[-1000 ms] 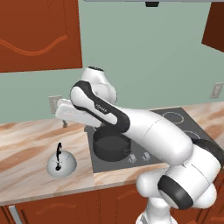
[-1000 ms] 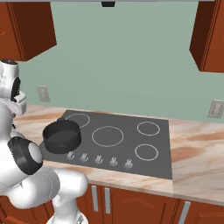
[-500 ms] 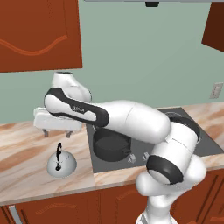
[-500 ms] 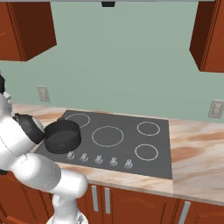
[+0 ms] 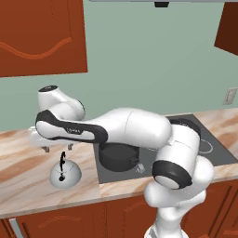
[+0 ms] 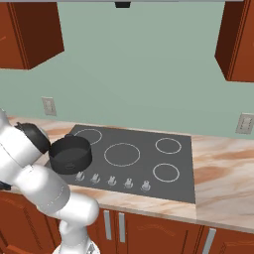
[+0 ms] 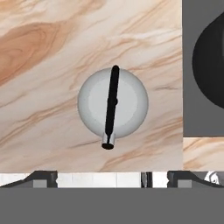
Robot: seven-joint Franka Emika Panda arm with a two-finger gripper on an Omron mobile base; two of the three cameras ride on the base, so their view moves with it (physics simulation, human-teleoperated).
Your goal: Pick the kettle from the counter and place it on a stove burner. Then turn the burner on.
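Bare counter (image 5: pixel 28 186) rings the kettle (image 5: pixel 65 174), with the pot (image 5: pixel 120 157) standing near on one side.

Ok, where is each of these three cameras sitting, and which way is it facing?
Left base view: behind the arm's left, facing forward-down at the counter, kettle and pot; arm and gripper show.
Right base view: behind its right, facing the stove and knobs; arm at left.
Hand view: on the hand, looking straight down onto the kettle; fingertips at bottom.
Shared: both base views show pot and stove; left base and hand views share the kettle.
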